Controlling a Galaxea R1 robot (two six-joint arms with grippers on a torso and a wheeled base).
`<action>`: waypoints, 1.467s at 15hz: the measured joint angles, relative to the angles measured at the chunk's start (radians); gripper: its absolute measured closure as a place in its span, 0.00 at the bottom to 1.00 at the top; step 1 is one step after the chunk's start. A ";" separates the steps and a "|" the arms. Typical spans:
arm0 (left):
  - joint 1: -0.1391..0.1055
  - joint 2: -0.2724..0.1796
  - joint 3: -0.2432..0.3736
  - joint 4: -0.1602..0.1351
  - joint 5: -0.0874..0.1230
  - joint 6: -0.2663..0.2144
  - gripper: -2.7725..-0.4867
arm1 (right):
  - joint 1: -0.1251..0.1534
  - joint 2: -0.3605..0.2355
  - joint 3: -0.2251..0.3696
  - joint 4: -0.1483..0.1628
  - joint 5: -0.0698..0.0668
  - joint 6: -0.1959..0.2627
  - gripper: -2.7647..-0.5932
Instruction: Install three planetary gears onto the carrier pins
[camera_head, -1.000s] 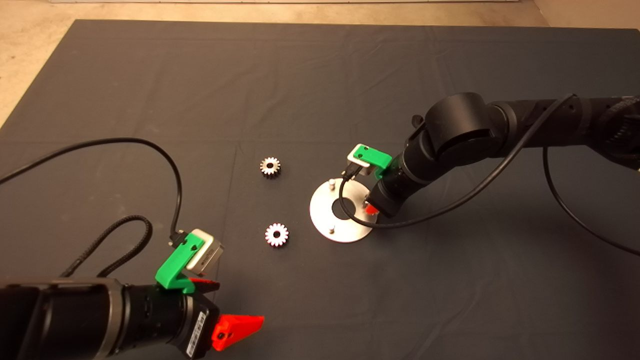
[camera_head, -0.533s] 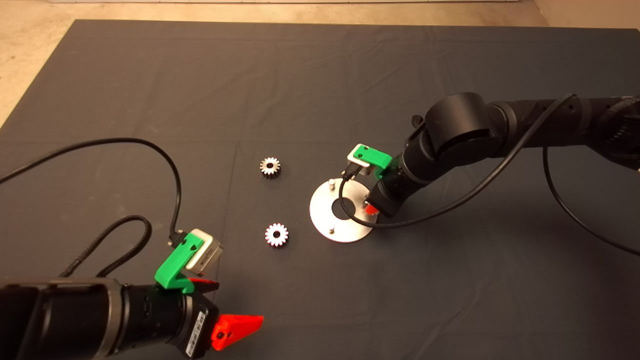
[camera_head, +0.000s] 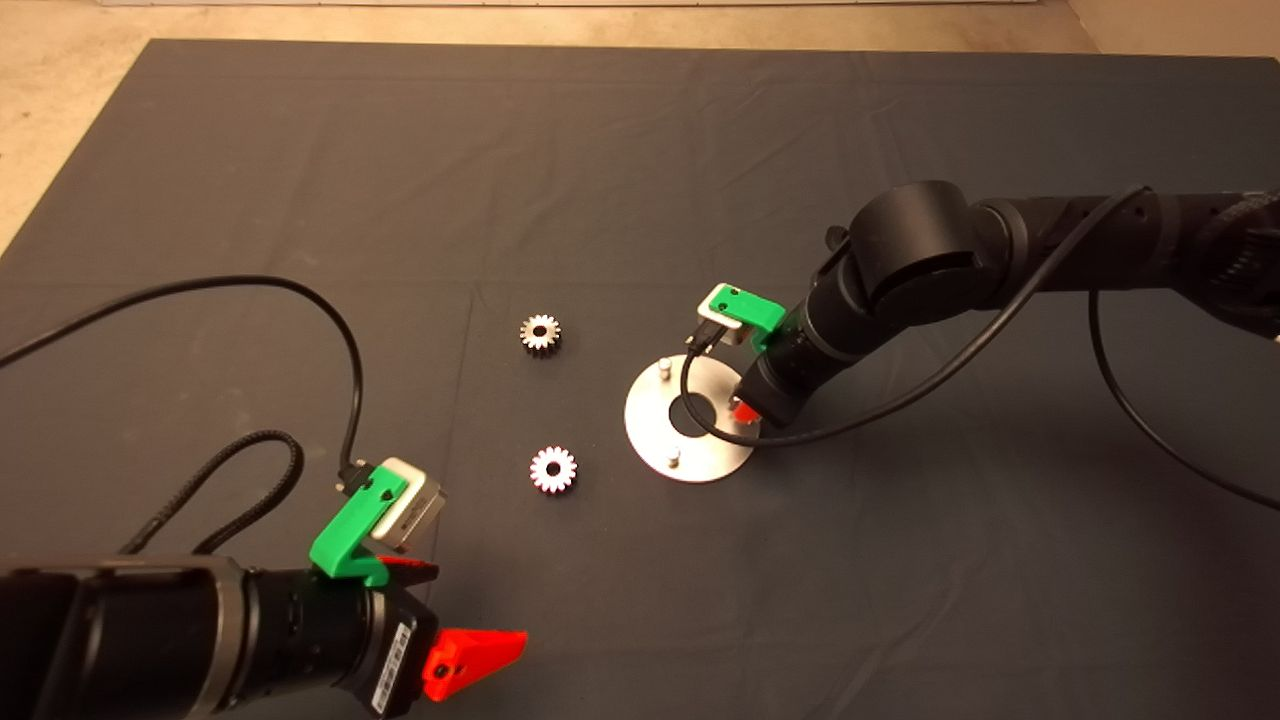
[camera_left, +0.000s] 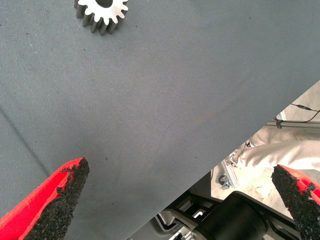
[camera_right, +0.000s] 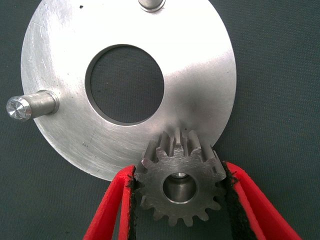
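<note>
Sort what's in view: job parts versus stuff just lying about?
Job:
- gear held by right gripper, over a pin
- two loose gears on the mat
- carrier disc, two bare pins

Not job:
- dark mat
- cables
- left gripper, parked open at the mat's near-left

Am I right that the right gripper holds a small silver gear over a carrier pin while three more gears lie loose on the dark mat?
Not quite: only two small silver-grey gears lie loose on the mat, as the head view shows. The right gripper does hold a gear over a pin.
</note>
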 joint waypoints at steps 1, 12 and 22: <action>0.000 0.000 0.000 0.000 0.000 0.000 0.06 | 0.000 0.000 -0.001 0.000 0.000 0.000 0.84; 0.000 0.000 0.000 0.000 0.000 0.000 0.06 | 0.000 0.000 -0.003 0.000 0.000 -0.001 0.83; -0.021 0.000 0.000 0.000 0.000 -0.001 0.06 | 0.000 0.002 -0.005 0.000 0.000 -0.001 0.76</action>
